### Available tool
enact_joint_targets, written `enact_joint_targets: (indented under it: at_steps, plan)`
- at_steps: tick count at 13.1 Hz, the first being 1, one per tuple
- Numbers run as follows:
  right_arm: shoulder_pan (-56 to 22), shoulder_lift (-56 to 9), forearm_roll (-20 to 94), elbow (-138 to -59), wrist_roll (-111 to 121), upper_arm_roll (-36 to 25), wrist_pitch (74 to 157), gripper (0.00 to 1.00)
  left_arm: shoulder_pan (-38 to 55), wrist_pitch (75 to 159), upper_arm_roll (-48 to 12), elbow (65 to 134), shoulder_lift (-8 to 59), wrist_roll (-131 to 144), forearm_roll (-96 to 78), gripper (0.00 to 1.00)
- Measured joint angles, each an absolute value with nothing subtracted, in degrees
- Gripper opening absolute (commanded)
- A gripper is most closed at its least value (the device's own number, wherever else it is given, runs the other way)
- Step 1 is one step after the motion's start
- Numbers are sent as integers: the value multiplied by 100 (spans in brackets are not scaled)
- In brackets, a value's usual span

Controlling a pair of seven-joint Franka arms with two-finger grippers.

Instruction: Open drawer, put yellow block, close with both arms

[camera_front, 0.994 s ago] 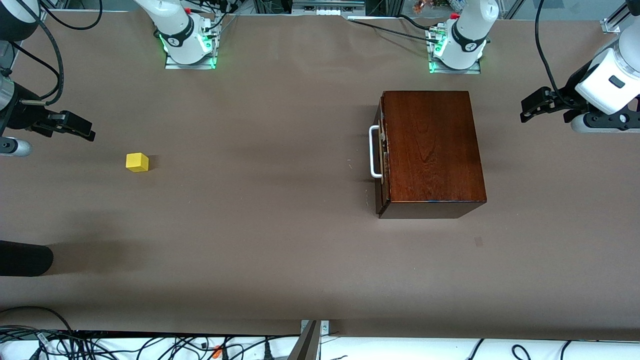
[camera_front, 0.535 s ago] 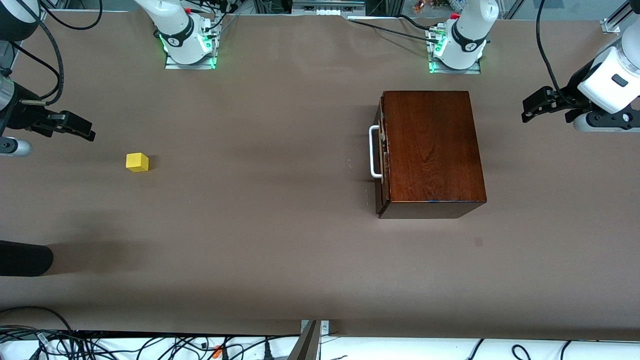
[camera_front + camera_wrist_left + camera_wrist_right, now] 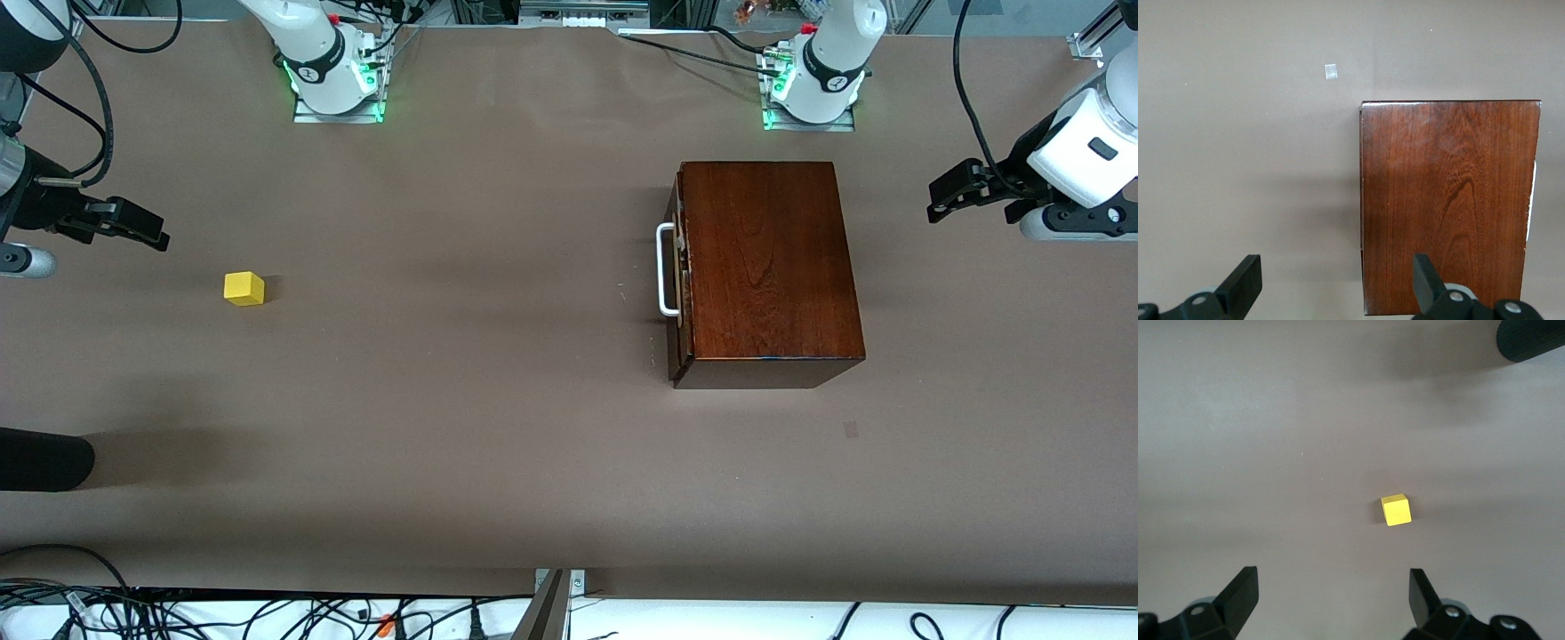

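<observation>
Drawer (image 3: 677, 283) shut in the glossy mahogany-coloured rectangular wooden box (image 3: 769, 267), white U-shaped bar handle (image 3: 663, 270) facing the right arm's end of the brown surface (image 3: 462, 400). Small yellow cube block (image 3: 244, 289) sits on that end, well apart from the box. Right gripper (image 3: 1331, 603) over the surface near the block, jaws open, empty. Left gripper (image 3: 1338, 290) over the left arm's end beside the box, jaws open, empty.

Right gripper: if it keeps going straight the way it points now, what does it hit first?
Probably bare table. The right gripper is open and the yellow block sits ahead within the finger span, off-centre; depth is unclear, so it may reach the block first.
</observation>
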State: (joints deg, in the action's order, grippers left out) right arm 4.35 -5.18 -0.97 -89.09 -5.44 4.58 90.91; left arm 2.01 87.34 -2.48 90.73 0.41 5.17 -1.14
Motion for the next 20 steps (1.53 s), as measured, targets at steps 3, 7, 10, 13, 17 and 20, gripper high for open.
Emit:
enact_joint_targets:
  at_steps: [3, 7, 10, 13, 17, 20]
  plan:
    - [435, -517, -97, -8909, -544, 458, 9091, 100, 282, 8707, -268, 9056, 47, 517, -114, 100]
    - [436, -516, -97, -8909, -544, 459, 9089, 100, 449, 8272, -644, 9055, 188, 509, -149, 100]
    - [436, -514, -97, -8909, -544, 459, 9088, 100, 626, 8255, -1263, 9049, 716, 510, -361, 100]
    - [437, -511, -97, -8909, -544, 458, 9087, 100, 942, 8394, -1689, 8819, 1407, 519, -377, 100]
    - [438, -506, -97, -8909, -544, 457, 9086, 100, 1362, 8954, -1735, 8404, 2112, 611, -377, 100]
    - [438, -502, -97, -8909, -544, 457, 9086, 100, 1718, 9459, -1729, 8361, 2455, 1174, -378, 100]
